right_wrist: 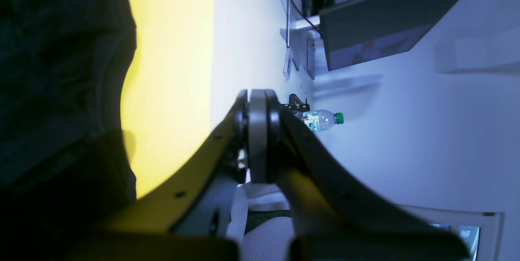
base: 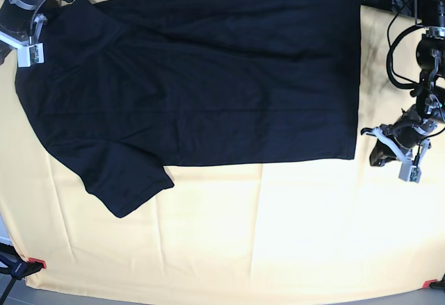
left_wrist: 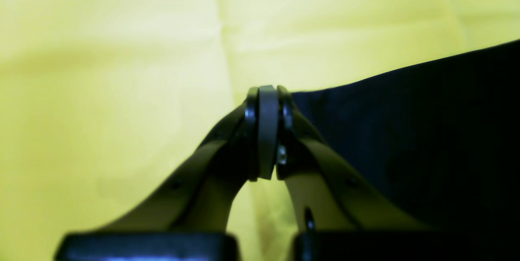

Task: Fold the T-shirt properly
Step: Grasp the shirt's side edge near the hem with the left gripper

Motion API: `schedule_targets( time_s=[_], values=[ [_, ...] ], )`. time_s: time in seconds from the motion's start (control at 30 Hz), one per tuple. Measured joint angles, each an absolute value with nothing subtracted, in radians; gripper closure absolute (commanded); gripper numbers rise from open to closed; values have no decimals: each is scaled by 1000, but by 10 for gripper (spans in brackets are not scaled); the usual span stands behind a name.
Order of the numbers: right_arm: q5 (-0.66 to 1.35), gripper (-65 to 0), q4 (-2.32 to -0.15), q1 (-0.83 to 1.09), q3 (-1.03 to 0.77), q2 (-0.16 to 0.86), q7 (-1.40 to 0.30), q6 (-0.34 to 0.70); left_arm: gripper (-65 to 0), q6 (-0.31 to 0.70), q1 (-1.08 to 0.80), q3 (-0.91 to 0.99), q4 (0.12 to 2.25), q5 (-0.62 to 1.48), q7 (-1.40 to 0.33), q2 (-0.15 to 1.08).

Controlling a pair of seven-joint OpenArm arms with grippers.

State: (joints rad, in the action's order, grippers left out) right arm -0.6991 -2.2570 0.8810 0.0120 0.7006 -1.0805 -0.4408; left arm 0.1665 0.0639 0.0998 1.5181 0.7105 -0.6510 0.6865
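The T-shirt [base: 201,83] is lying spread on the far half of the yellow cloth [base: 278,235], apparently folded once; more folds are being awaited. Both grippers, left [base: 389,153] and right [base: 31,51], are closed on nothing.

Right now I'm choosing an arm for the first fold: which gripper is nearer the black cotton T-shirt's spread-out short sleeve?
Right. The right gripper sits at the shirt's collar end, above the sleeve; the left gripper waits off the hem, across the T-shirt.
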Motion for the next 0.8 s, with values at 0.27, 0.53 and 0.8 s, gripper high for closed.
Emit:
schedule_targets(
  time_s=[0.27,0.53,0.8],
  values=[
    [-699,0,-2257,881,12,698,-1081,-441,-367,122,64,100,1433,731,-656,686],
    [-699,0,-2257,881,12,698,-1081,-441,-373,192,67,100,1432,779,-650,646],
    [-699,0,-2257,881,12,698,-1080,-441,-373,197,121,101,1308,779,-625,567]
  ],
)
